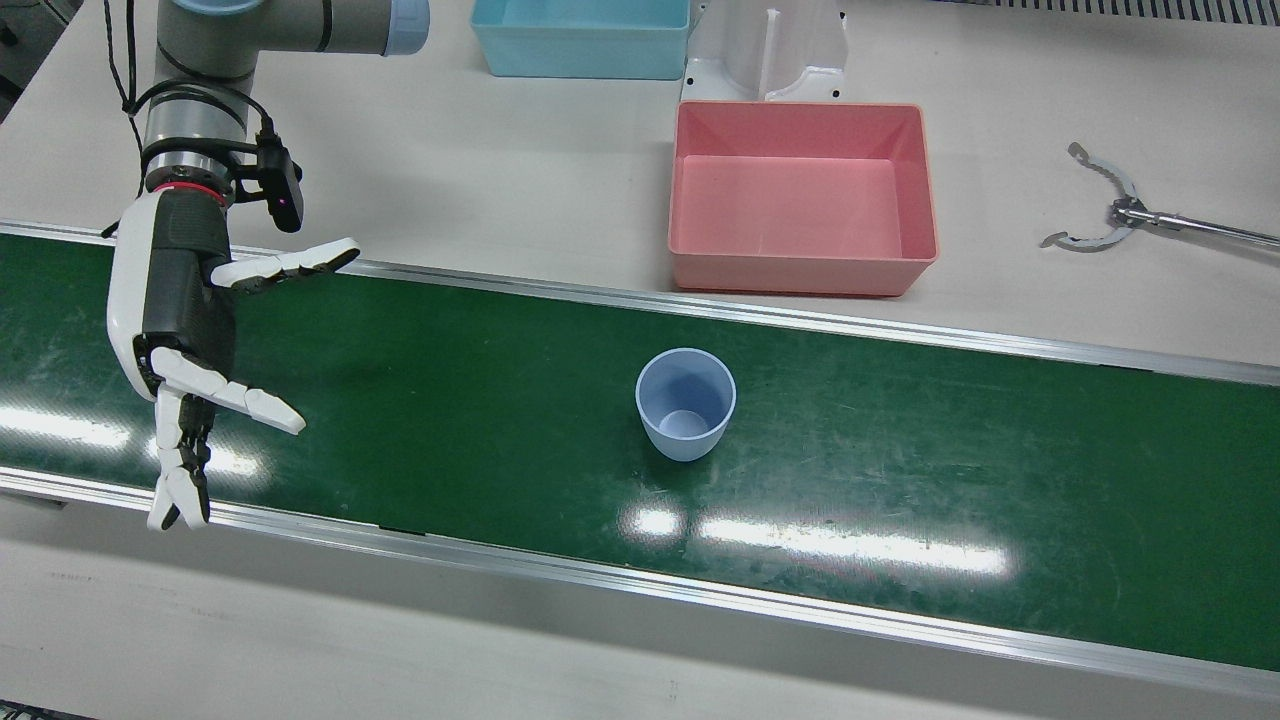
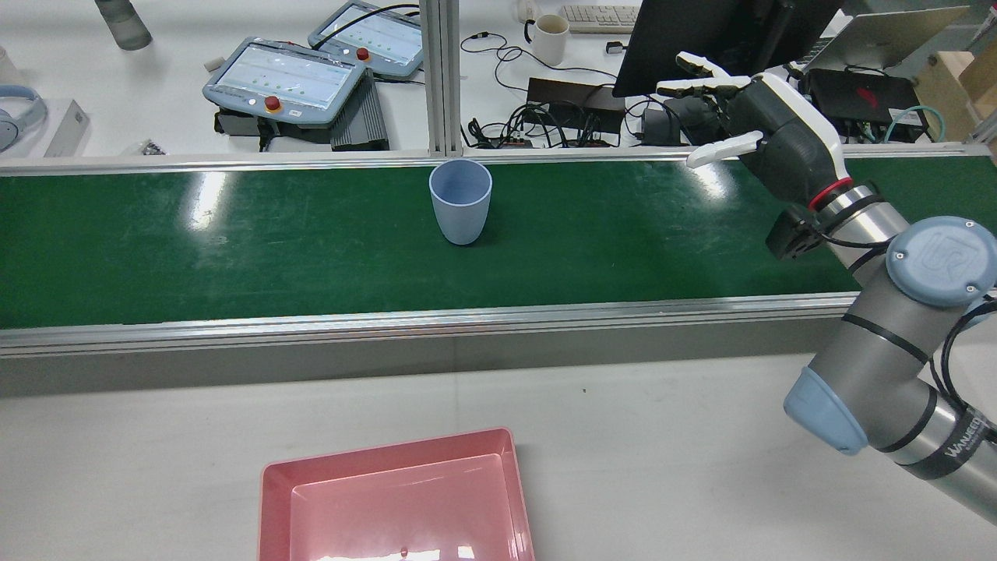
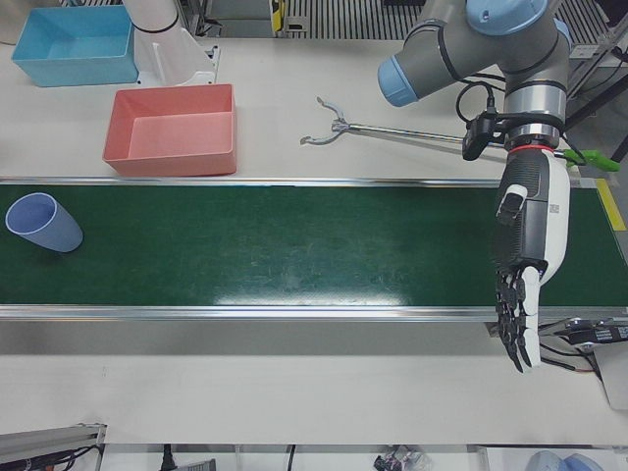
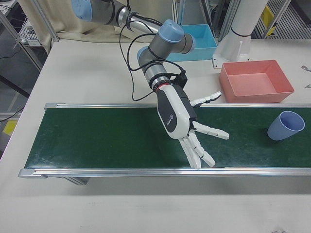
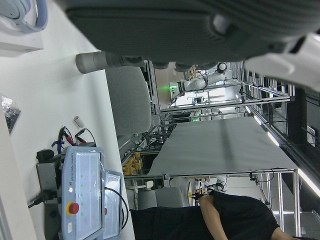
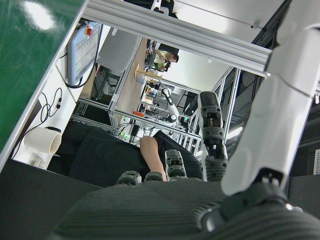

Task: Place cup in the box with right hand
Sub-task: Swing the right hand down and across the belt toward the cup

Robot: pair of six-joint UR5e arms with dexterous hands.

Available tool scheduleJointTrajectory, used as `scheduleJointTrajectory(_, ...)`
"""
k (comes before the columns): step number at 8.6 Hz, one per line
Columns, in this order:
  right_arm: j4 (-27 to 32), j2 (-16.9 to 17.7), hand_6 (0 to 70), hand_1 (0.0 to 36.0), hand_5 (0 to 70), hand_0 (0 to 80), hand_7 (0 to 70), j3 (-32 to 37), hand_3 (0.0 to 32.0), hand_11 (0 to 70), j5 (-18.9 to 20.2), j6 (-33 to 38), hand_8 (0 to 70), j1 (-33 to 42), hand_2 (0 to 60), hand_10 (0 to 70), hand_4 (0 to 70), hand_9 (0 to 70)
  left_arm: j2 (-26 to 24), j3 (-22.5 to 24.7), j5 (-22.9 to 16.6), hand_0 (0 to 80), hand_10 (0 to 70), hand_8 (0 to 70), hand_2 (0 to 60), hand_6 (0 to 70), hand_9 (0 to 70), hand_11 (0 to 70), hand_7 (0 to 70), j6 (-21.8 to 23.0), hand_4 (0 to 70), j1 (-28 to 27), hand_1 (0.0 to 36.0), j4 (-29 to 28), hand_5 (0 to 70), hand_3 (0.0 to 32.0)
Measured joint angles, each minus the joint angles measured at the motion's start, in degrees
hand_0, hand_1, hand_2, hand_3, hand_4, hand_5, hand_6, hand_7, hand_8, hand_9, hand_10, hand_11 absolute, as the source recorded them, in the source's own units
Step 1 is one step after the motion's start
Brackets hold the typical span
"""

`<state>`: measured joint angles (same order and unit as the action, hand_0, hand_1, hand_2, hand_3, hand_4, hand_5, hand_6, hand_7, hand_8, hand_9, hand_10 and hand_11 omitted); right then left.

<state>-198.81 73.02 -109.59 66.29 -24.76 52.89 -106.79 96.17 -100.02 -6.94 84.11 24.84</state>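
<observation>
A pale blue cup (image 1: 686,402) stands upright and empty on the green belt (image 1: 900,470), also seen in the rear view as the cup (image 2: 461,199). The pink box (image 1: 800,276) lies empty on the table just beyond the belt, behind and slightly to the view's right of the cup. My right hand (image 1: 188,340) hovers open over the belt far to the view's left of the cup, fingers spread, holding nothing; the right-front view shows this hand (image 4: 183,121) the same way. My left hand (image 3: 530,250) hangs open over the other end of the belt, fingers straight and pointing nearly level.
A light blue bin (image 1: 580,40) and a white pedestal (image 1: 770,50) stand behind the pink box. A metal grabber tool (image 1: 1110,212) lies on the table at the view's right. Beyond the belt's near rail are teach pendants (image 2: 284,78), cables and a monitor.
</observation>
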Motion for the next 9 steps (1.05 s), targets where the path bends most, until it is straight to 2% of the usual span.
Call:
scheduleJointTrajectory(2, 0.0, -2.56, 5.2, 10.8, 4.9, 54.6, 16.0, 3.05, 0.0, 5.6, -1.29, -0.5, 0.0, -1.24, 0.0, 2.7, 28.1, 1.8, 0.0, -0.01, 0.0, 0.0, 0.0, 0.0, 0.0, 0.0, 0.0, 0.0, 0.0, 0.0, 0.0, 0.0, 0.0, 0.02, 0.0, 0.0)
scheduleJointTrajectory(5, -0.12, -6.18, 5.9, 12.5, 5.3, 55.7, 19.5, 4.27, 0.0, 5.8, -4.34, -0.55, 0.1, -5.06, 0.0, 2.8, 29.7, 2.5, 0.0, 0.06, 0.0, 0.0, 0.0, 0.0, 0.0, 0.0, 0.0, 0.0, 0.0, 0.0, 0.0, 0.0, 0.0, 0.03, 0.0, 0.0)
scheduleJointTrajectory(9, -0.41, -8.11, 6.8, 14.3, 5.5, 56.3, 24.2, 4.6, 0.0, 6.7, -8.13, -0.72, 0.3, -9.25, 0.0, 3.3, 30.6, 3.4, 0.0, 0.07, 0.0, 0.0, 0.0, 0.0, 0.0, 0.0, 0.0, 0.0, 0.0, 0.0, 0.0, 0.0, 0.0, 0.03, 0.0, 0.0)
